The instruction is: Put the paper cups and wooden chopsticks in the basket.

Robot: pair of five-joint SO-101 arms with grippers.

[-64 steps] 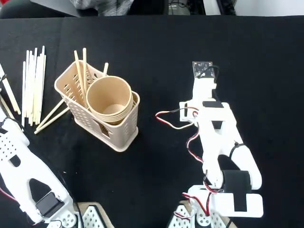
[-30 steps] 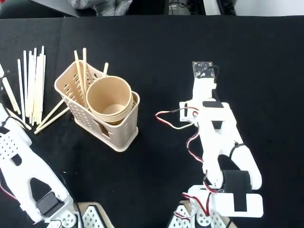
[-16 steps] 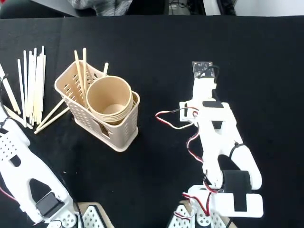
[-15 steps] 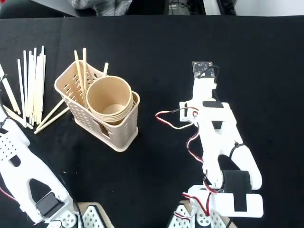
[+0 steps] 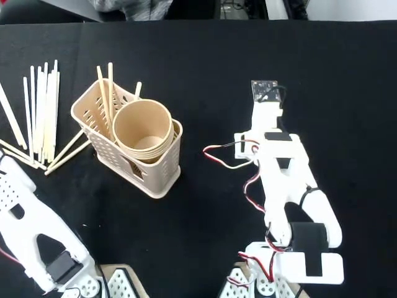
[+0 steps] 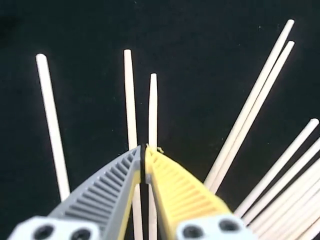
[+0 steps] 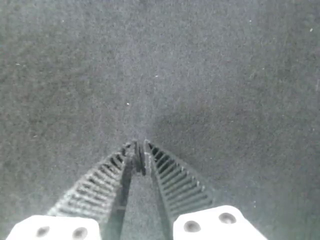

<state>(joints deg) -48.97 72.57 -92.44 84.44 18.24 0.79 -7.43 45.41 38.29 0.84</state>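
Left gripper (image 6: 145, 150): ribbed grey and yellow fingers pressed together over loose round wooden chopsticks (image 6: 128, 95) on the black tabletop (image 5: 217, 56); can't tell if one is pinched. Right gripper (image 7: 139, 152) is closed above the fuzzy tabletop. Nested paper cups (image 5: 142, 127) sit in the slotted beige basket (image 5: 158, 174) beside upright chopsticks (image 5: 104, 93).

Beige slotted basket (image 5: 160, 176) stands upright on the table's left half, with stacked tan paper cups (image 5: 142, 131) nested inside, mouths up. A few wooden chopsticks (image 5: 105, 93) lean in its far end. Loose chopsticks (image 5: 43, 108) lie flat by the left edge, two angled toward the basket.
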